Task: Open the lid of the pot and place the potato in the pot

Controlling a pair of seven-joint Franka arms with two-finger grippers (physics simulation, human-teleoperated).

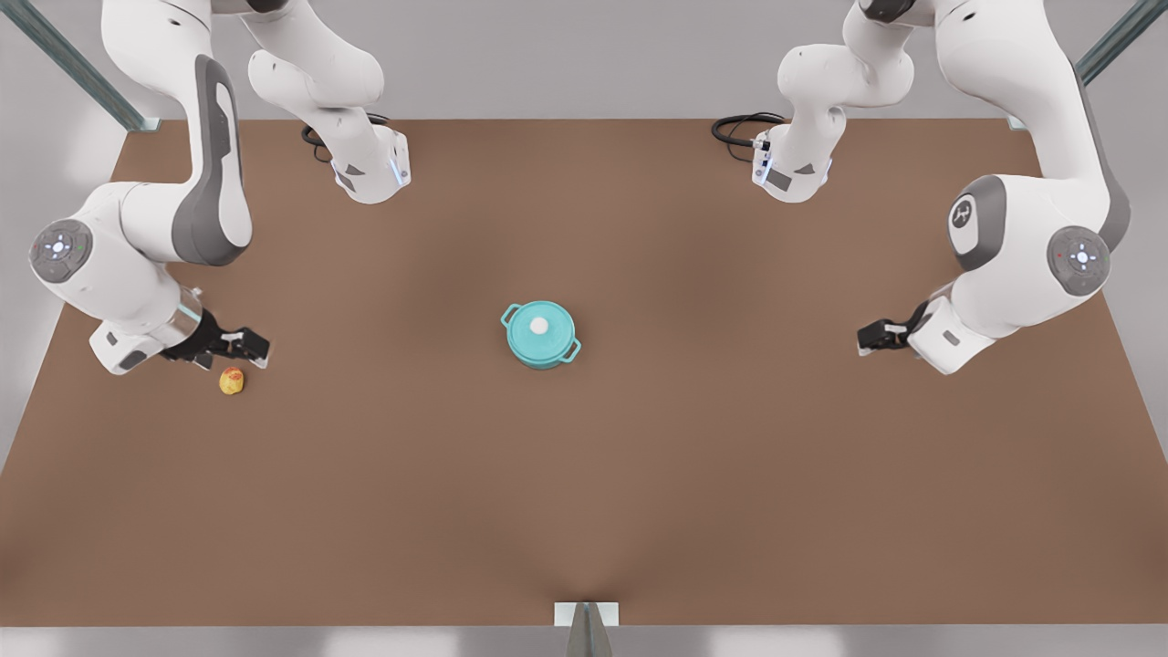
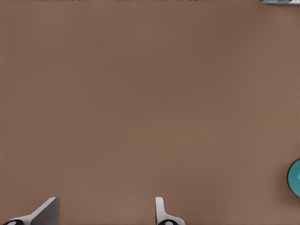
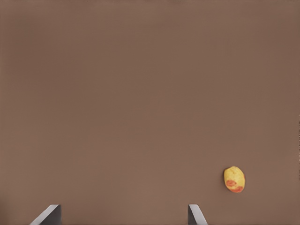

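Note:
The teal pot (image 1: 547, 354) stands at the table's middle with the pot lid (image 1: 529, 330) resting on it, white knob up. The potato (image 1: 232, 380), yellow-orange with a reddish patch, lies at the front view's left and also appears as the potato (image 3: 234, 179) in the right wrist view. My right gripper (image 1: 248, 348) hovers just beside and above it, open and empty; its fingertips (image 3: 196, 213) stand wide apart. My left gripper (image 1: 867, 339) waits open at the front view's right, well away from the pot, whose teal edge (image 2: 295, 176) shows in its wrist view past the fingertips (image 2: 161, 212).
The brown table (image 1: 584, 502) is bare around the pot. Both arm bases and their cables (image 1: 741, 125) sit at the far edge. A metal post (image 1: 587, 630) stands at the middle of the near edge.

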